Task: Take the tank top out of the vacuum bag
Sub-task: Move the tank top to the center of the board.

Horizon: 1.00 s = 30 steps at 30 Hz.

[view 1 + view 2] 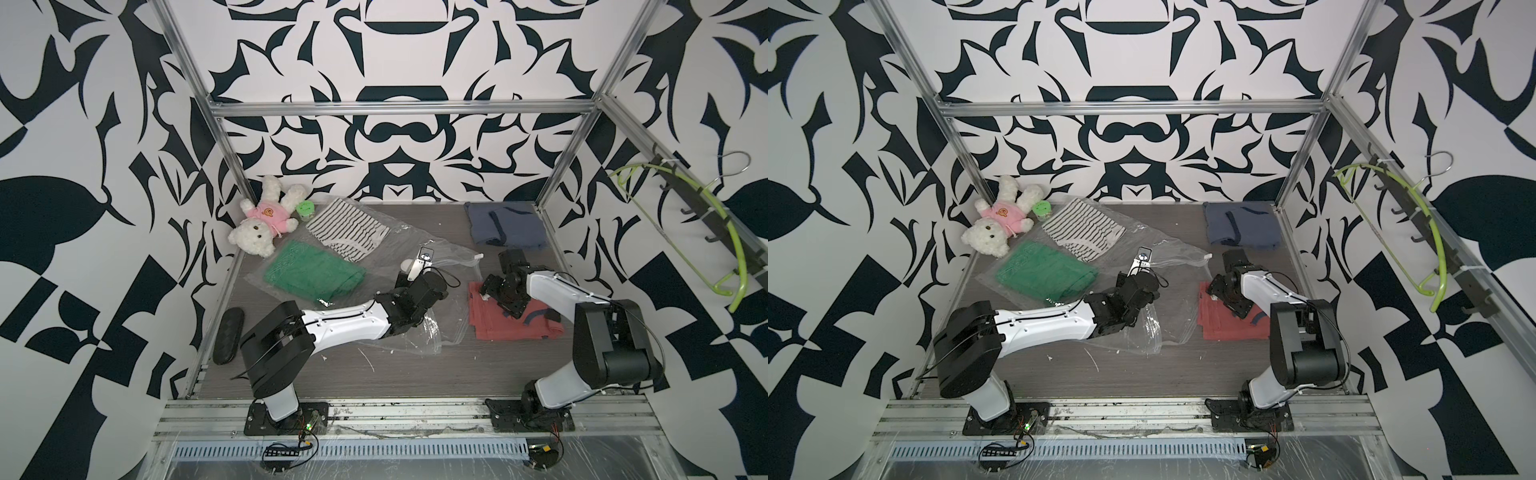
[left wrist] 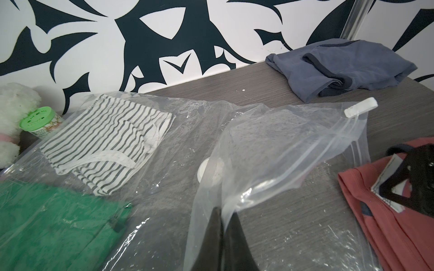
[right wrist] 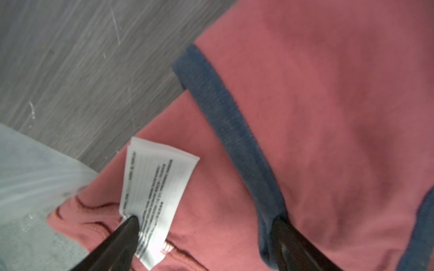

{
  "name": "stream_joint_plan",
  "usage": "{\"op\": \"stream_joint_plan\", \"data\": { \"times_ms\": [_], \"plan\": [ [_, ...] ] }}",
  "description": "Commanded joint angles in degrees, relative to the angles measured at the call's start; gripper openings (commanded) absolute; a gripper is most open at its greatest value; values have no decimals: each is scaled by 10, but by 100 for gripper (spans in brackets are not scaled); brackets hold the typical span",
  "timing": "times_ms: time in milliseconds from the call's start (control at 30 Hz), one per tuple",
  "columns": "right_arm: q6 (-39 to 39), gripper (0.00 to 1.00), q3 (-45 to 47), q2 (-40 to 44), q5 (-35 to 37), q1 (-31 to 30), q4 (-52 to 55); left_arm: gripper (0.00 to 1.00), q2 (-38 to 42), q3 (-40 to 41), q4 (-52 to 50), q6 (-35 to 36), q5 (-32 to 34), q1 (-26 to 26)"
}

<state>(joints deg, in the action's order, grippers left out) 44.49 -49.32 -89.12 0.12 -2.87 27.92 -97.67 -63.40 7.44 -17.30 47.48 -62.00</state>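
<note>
The vacuum bag [image 1: 440,249] [image 1: 1167,249] is clear crinkly plastic spread over the middle of the table. Its round white valve [image 2: 206,172] and white zip slider [image 2: 360,106] show in the left wrist view. My left gripper [image 1: 419,266] [image 2: 226,211] is shut on a raised fold of the bag's plastic near its zip edge. A salmon-red tank top [image 1: 498,328] [image 1: 1229,328] [image 3: 328,117] with blue trim lies flat on the table right of the bag, outside it. My right gripper [image 1: 488,291] [image 3: 205,220] stands open just over it, one finger by its white label [image 3: 155,187], the other at a blue strap.
Under clear plastic lie a striped garment [image 1: 347,228] and a green one [image 1: 316,272]. A teddy bear [image 1: 262,224] and a green-lidded jar [image 1: 306,208] sit at the back left, a blue garment [image 1: 505,226] at the back right, and a black case [image 1: 227,334] by the left edge.
</note>
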Motion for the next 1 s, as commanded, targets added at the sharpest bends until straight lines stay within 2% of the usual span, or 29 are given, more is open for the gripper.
{"op": "stream_joint_plan", "data": {
  "times_ms": [0, 333, 967],
  "plan": [
    [6, 90, 9, -21, -13, 29, -13, 0, 25, 7, -1, -1, 22, 1],
    [-27, 90, -9, -38, 6, 96, -8, 0, 50, 25, 7, -2, 30, 4],
    [-35, 88, -65, -109, -22, 97, -27, 0, 87, 47, 20, -7, 35, 4]
  ]
}}
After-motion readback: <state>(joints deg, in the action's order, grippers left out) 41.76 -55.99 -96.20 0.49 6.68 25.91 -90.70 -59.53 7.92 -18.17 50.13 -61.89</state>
